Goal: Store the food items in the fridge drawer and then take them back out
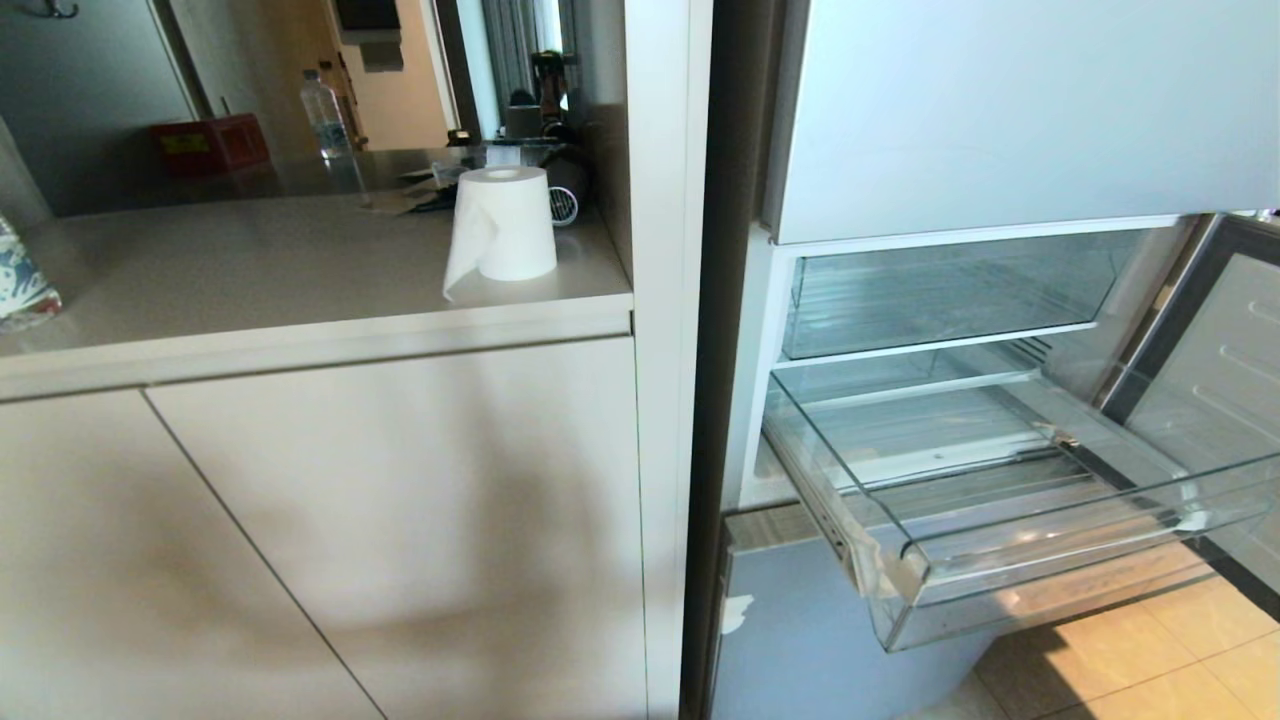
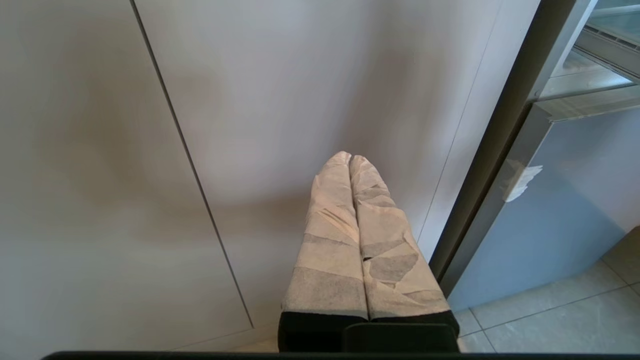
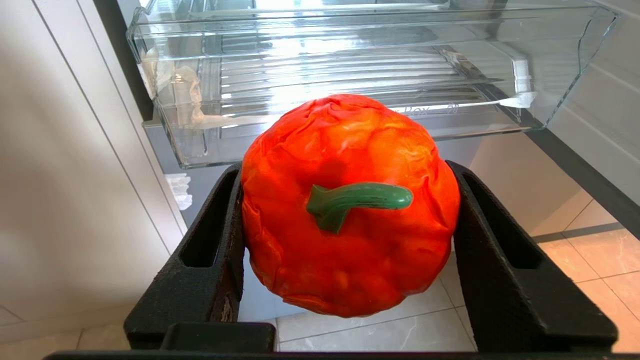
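The right gripper (image 3: 350, 210) grasps the orange-red food item (image 3: 350, 205) between its two black fingers (image 3: 210, 250), one pressed against each flank of the round toy, so the fruit fills the whole gap between them and bulges out past them above and below. Its green stem (image 3: 357, 200) lies across the side that faces the wrist camera, roughly level, with its thicker base toward one finger and its tip toward the other. Just beyond the held fruit, and higher, the clear fridge drawer (image 3: 350, 65) stands pulled out of the pale blue-grey fridge (image 1: 1000, 110); its ribbed floor and stepped front lip show plainly, and no food lies in the part of it that can be seen. In the head view the same drawer (image 1: 1000, 500) juts out at the right, well above the tiled floor (image 1: 1150, 660), below a second clear drawer (image 1: 950, 300) that sits pushed in; neither arm appears in that view. The left gripper (image 2: 350, 157) is well apart from the drawer, to the left of the fridge, facing the beige cabinet door (image 2: 300, 100); its cloth-wrapped fingers (image 2: 330, 225) are clenched together tip to tip with nothing between them. On the counter (image 1: 250, 270) above the cabinets stands a white paper roll (image 1: 503, 225), and farther back a water bottle (image 1: 322, 110).
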Robot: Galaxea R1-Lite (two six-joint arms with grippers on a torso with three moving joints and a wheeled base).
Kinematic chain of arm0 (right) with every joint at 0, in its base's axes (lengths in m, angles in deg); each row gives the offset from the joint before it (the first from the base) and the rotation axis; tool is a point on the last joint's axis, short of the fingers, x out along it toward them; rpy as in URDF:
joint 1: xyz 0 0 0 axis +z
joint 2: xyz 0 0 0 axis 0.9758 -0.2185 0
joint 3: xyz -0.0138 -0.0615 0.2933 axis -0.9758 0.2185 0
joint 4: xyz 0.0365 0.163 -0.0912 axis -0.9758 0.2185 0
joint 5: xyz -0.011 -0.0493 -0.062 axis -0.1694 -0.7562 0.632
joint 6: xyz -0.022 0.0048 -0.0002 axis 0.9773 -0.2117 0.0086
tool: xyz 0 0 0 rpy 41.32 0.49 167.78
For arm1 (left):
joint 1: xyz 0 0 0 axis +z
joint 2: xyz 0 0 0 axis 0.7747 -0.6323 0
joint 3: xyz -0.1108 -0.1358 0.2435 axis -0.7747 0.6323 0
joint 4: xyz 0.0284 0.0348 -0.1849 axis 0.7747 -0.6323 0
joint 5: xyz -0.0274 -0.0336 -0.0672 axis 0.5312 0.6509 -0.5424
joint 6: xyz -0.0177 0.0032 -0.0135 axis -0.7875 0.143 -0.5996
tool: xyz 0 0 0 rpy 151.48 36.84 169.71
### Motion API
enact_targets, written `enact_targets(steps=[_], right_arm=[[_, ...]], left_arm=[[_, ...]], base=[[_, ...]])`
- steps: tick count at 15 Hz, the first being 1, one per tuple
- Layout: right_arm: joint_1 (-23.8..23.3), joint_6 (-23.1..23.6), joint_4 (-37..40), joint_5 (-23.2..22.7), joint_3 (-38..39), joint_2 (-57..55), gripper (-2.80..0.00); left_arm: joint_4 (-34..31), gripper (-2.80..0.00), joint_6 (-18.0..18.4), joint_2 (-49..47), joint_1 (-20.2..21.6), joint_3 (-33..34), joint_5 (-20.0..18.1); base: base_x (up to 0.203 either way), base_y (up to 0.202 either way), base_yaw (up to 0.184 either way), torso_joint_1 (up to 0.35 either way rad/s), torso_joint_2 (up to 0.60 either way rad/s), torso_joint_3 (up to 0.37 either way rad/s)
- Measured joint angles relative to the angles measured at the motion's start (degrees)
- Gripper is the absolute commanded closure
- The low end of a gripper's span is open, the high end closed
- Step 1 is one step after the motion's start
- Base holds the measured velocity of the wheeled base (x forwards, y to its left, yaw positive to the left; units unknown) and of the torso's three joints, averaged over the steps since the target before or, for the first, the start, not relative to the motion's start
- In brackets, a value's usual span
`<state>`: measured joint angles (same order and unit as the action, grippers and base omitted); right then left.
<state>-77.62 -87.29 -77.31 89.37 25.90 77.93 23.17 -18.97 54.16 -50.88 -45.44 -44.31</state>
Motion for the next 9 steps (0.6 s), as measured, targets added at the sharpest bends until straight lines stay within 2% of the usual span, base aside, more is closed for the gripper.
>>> enact_targets(steps=[3, 9], right_arm=[[0.1, 0.4, 0.1, -0.1, 0.0, 0.1, 0.0], [0.0, 0.3, 0.1, -0.1, 0.0, 0.1, 0.0]], left_arm=[[0.0, 0.0, 0.0, 0.0, 0.0, 0.0, 0.0], [0.0, 0.0, 0.0, 0.0, 0.0, 0.0, 0.0]], base=[[-0.001, 0.004, -0.058, 0.001, 0.0, 0.001], [0.001, 0.007, -0.174, 0.003, 0.0, 0.003]])
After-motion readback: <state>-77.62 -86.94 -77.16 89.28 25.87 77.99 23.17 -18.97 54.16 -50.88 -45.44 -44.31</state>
